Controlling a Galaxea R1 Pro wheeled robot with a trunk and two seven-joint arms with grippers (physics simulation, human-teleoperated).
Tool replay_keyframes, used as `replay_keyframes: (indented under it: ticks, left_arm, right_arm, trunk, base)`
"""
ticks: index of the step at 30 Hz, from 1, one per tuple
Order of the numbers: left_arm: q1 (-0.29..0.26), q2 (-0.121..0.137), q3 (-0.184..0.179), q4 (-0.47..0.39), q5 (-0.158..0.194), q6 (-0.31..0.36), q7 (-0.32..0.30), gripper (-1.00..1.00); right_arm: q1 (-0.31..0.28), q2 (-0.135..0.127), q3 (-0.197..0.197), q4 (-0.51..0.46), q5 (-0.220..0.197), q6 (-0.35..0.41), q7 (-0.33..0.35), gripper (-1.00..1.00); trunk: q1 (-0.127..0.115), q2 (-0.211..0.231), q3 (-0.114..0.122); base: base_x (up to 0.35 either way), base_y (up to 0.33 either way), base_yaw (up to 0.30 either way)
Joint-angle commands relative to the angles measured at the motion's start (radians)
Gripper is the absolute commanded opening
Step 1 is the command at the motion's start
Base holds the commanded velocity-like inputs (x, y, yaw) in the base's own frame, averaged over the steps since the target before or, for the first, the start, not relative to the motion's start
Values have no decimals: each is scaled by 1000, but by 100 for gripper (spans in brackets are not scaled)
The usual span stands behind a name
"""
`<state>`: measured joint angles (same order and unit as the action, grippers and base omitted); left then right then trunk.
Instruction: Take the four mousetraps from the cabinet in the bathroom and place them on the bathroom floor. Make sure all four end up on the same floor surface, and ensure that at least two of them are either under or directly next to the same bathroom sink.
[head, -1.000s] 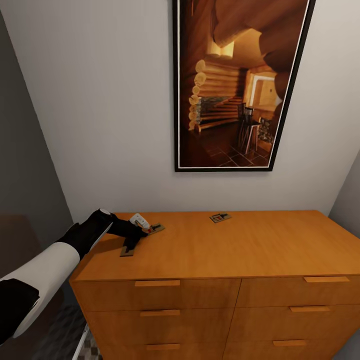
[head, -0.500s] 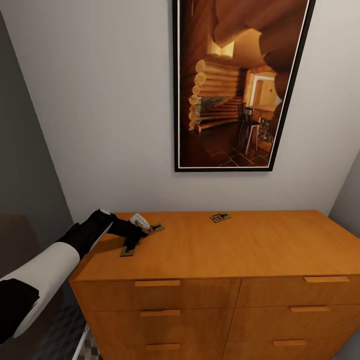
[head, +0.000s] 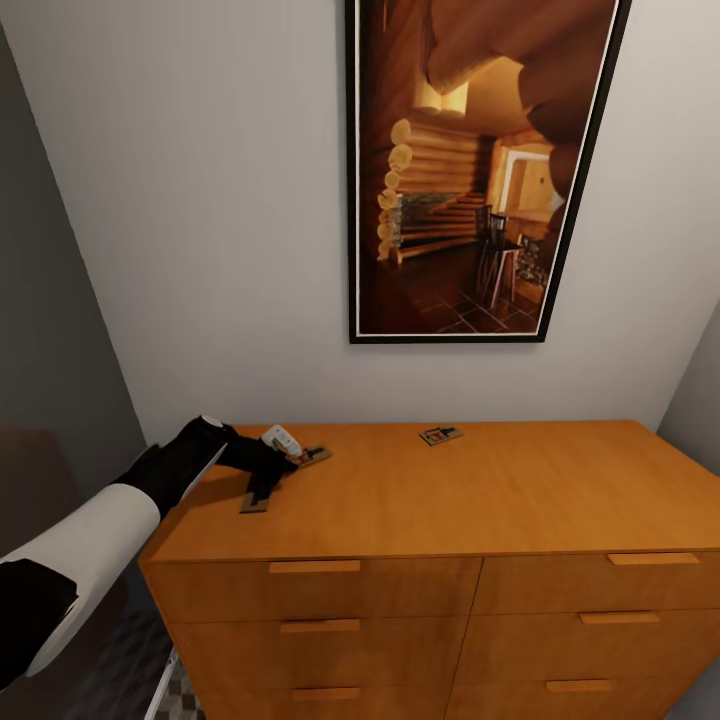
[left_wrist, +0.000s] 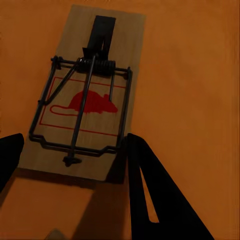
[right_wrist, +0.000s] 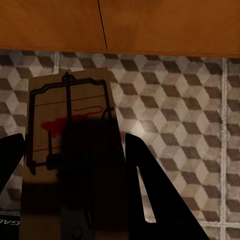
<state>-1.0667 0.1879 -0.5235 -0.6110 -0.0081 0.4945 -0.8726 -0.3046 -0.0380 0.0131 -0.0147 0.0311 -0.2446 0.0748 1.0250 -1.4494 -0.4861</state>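
Note:
Three mousetraps lie on the orange-brown cabinet (head: 470, 500): one (head: 440, 435) near the back, one (head: 254, 503) near the front left edge, one (head: 312, 456) at my left gripper (head: 290, 463). In the left wrist view this mousetrap (left_wrist: 85, 100) shows its red mouse mark. The left gripper (left_wrist: 75, 135) is shut on the trap's near end, a finger against each long edge. My right gripper (right_wrist: 75, 135) is shut on another mousetrap (right_wrist: 65, 120), held low over the cube-patterned bathroom floor (right_wrist: 170, 115) in front of the cabinet (right_wrist: 160, 25). The bathroom sink is out of view.
A large framed picture (head: 480, 170) hangs on the white wall above the cabinet. A dark grey wall (head: 50, 330) closes in on the left. The cabinet has rows of drawers with bar handles (head: 314, 566).
My left gripper and the mousetrap at it have shifted very slightly up and to the right. Nothing else has moved.

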Motion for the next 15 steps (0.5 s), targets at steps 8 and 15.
replay_keyframes:
  ticks: [8,15]
  left_arm:
    - [-1,2,-1,-53,-4,7,-2,-100]
    - [-1,4,3,-116,-3,14,-3,-100]
  right_arm:
    - [-1,0,1,1,3,-3,2,-100]
    - [-1,0,1,1,3,-4,2,-100]
  trunk:
    - [0,-1,-1]
    - [0,-1,-1]
  base:
    - [0,0,0]
    - [0,0,0]
